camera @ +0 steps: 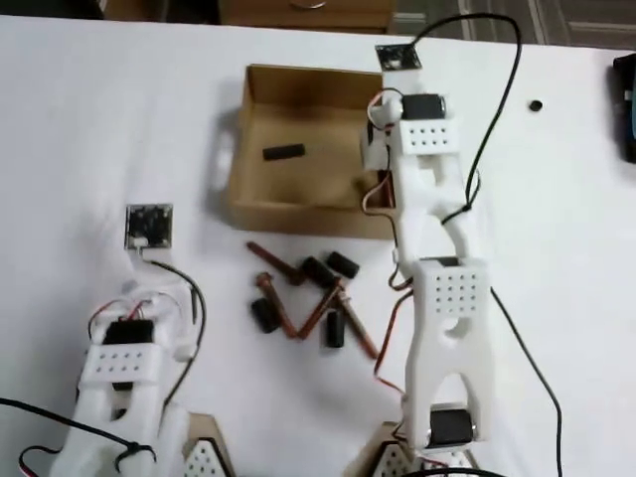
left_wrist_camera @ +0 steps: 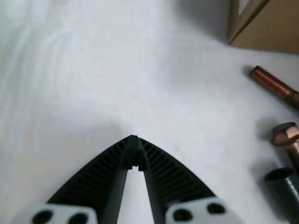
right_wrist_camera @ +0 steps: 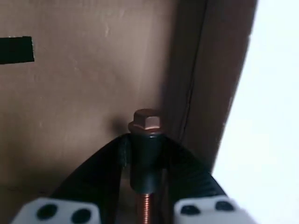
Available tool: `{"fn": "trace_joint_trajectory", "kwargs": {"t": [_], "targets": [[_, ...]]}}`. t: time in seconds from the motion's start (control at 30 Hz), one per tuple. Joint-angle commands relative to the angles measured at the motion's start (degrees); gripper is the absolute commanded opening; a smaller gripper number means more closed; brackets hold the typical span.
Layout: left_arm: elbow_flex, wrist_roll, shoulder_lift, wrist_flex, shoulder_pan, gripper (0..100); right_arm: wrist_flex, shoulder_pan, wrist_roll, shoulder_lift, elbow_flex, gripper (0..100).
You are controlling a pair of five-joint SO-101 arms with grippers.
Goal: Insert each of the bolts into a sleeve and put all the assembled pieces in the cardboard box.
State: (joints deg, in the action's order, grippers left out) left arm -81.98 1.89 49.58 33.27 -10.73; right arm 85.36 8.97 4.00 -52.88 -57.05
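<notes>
The assembled piece (right_wrist_camera: 145, 154) is a copper bolt (right_wrist_camera: 146, 120) seated through a black sleeve (right_wrist_camera: 144, 163). It is pinched between the fingers of the right hand (right_wrist_camera: 145, 140). The hex head projects past the fingertips, and the thread shows behind the sleeve. The piece hangs inside the cardboard box (camera: 298, 217), close to the wall on the right arm's side. Whether it touches the box floor cannot be told.

A dark piece (camera: 283, 152) lies on the box floor, well apart from the held one. Whether it is a sleeve, with or without a bolt in it, or only a flat strip of tape or a marking cannot be told.

Progress, as judged:
- No piece has been delivered yet.
- A first piece is in position for release.
- Most of the work remains.

On the worktop (camera: 99, 119), just in front of the box, lies a pile of loose bolts (camera: 274, 262) and loose sleeves (camera: 343, 263), about four of each. They cross and touch one another, and none appears assembled.

The left hand (left_wrist_camera: 134, 142) has its fingers pressed together and carries nothing. It sits above bare worktop beside the pile, near a threaded bolt end, a bolt head and a sleeve mouth.

Obstructions:
- The parts in the pile overlap, so a part will probably need separating before a clean grip is possible.
- The right arm stretches past the pile to the box.
- Cables (camera: 517, 60) trail beside the right arm.
- A small black item (camera: 536, 104) lies well apart from the work.
</notes>
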Motion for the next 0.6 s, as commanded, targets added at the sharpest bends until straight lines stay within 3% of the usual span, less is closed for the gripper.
{"fn": "trace_joint_trajectory", "kwargs": {"t": [0.0,0.17,0.37,0.57], "targets": [[0.0,-0.1,0.5,-1.1,-0.4,2,0.2,-0.5,0.4,0.0,-3.7,6.3],[0.0,-0.1,0.5,-1.1,-0.4,2,1.1,-0.4,0.4,0.0,-3.8,20.2],[0.0,-0.1,0.5,-1.1,-0.4,2,4.8,-0.3,0.4,0.0,-5.9,21.1],[0.0,-0.1,0.5,-1.2,-0.4,2,14.9,1.0,0.4,0.0,-20.4,21.1]]}}
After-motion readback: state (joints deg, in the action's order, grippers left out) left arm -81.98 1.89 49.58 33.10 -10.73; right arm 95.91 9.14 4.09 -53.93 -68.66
